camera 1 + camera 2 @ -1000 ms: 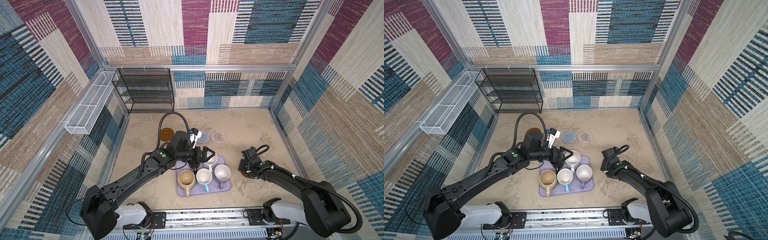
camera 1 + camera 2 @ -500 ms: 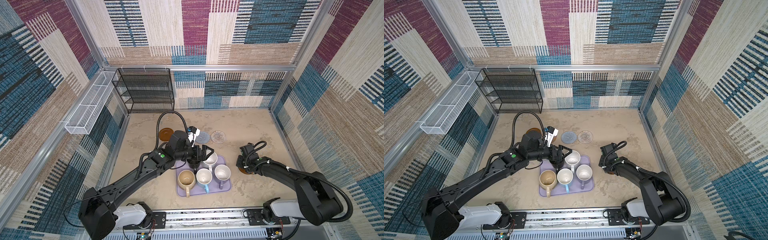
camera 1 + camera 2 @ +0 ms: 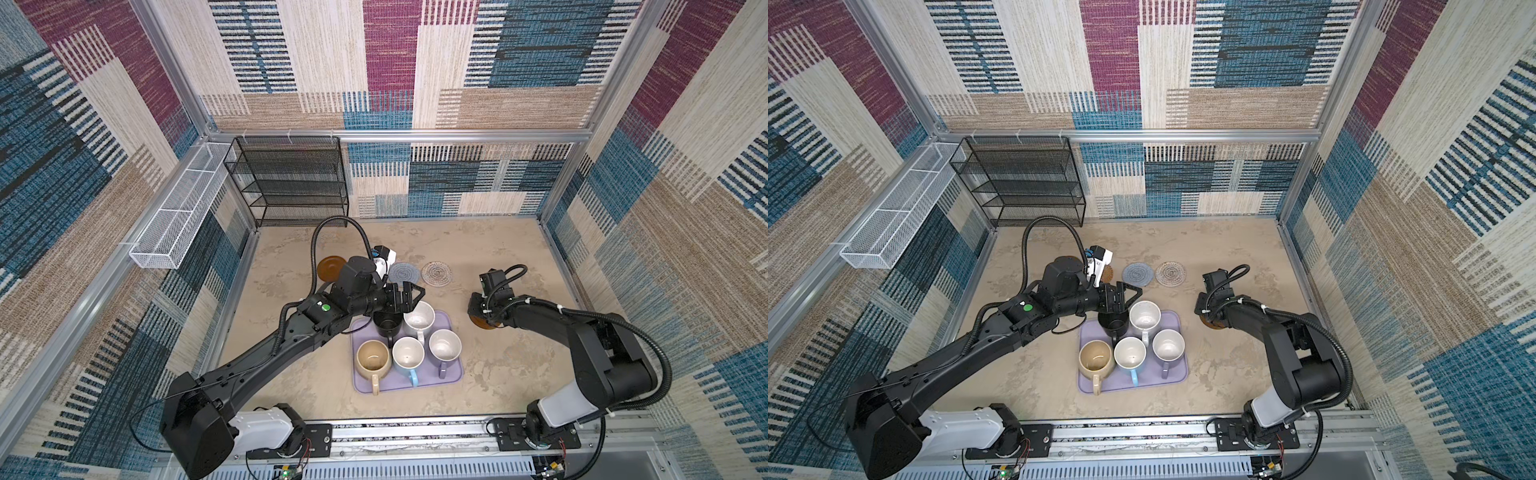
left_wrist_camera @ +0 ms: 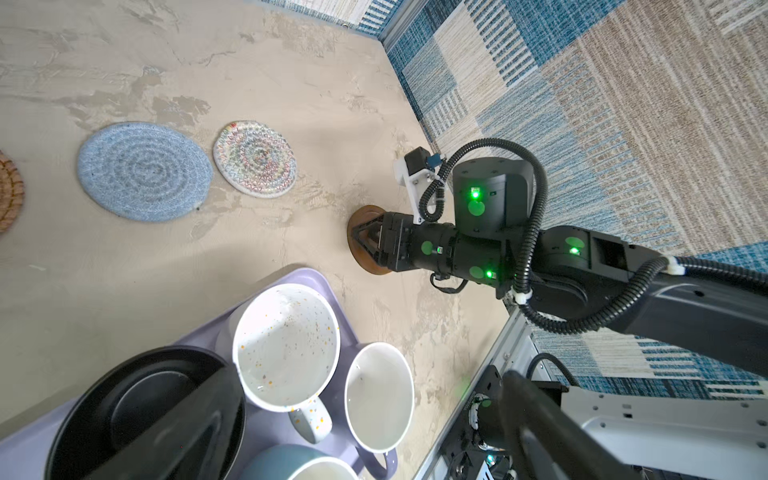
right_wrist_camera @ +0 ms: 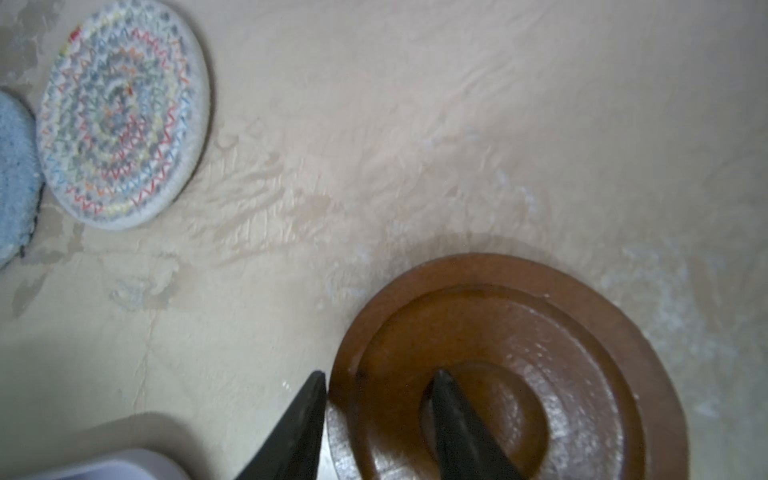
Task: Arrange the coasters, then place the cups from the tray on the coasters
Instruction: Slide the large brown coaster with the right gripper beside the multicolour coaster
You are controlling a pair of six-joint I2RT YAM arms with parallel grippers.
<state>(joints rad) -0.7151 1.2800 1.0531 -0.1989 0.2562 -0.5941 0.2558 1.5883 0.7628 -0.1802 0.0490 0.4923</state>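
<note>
Left tool [image 3: 417, 296] hovers spread by the black mug [image 3: 386, 325] (right tool [image 3: 478, 316] on brown coaster [image 3: 487, 327]).

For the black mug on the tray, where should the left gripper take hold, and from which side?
Likely the rim wall, from straight above, one finger inside and one outside, on its side away from its neighbours. The black mug stands upright, mouth open, at a back corner of the tray; the speckled white mug crowds its other side. The open left gripper hovers by it.

Black jointed left arm [image 3: 257, 353] and right arm [image 3: 548, 318], with white base housings [image 3: 259, 428], ribbed black cable hoses [image 4: 541, 199], green markings [image 3: 326, 308], white camera brackets [image 4: 413, 180] and tapered black fingers [image 5: 461, 432].
</note>
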